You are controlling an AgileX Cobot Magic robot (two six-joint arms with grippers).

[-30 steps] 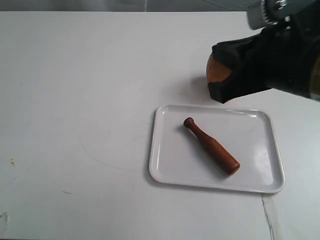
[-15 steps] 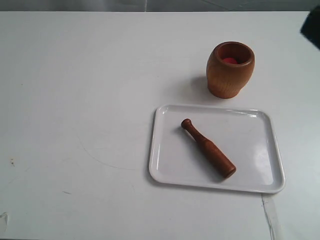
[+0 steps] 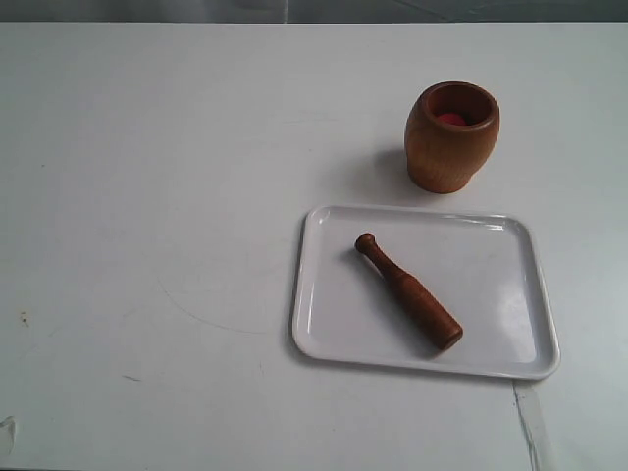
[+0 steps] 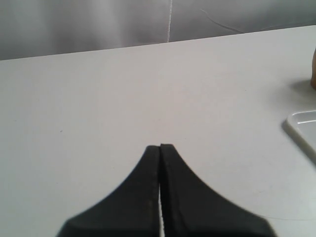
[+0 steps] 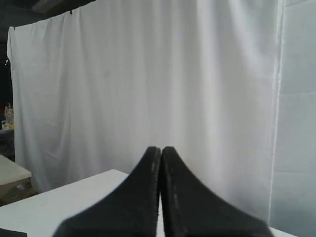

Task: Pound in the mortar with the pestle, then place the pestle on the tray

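Observation:
The dark reddish-brown pestle (image 3: 409, 292) lies slantwise on the white tray (image 3: 510, 245), knob end toward the far left. Beyond the tray the light brown mortar (image 3: 451, 137) stands upright, with something red showing inside it. Neither gripper appears in the exterior view. My left gripper (image 4: 160, 146) is shut with nothing between its fingers, low over bare table, with a corner of the tray (image 4: 303, 123) off to one side. My right gripper (image 5: 161, 148) is also shut and empty, pointing at a white curtain, away from the objects.
The white table (image 3: 147, 196) spreads wide to the left of the tray. A white curtain (image 5: 148, 74) hangs behind the table's far edge. A strip of tape (image 3: 535, 432) lies near the front right.
The right arm, which covered the mortar a second ago, has withdrawn up and right out of the exterior view. The pestle shifted slightly on the tray and now lies still.

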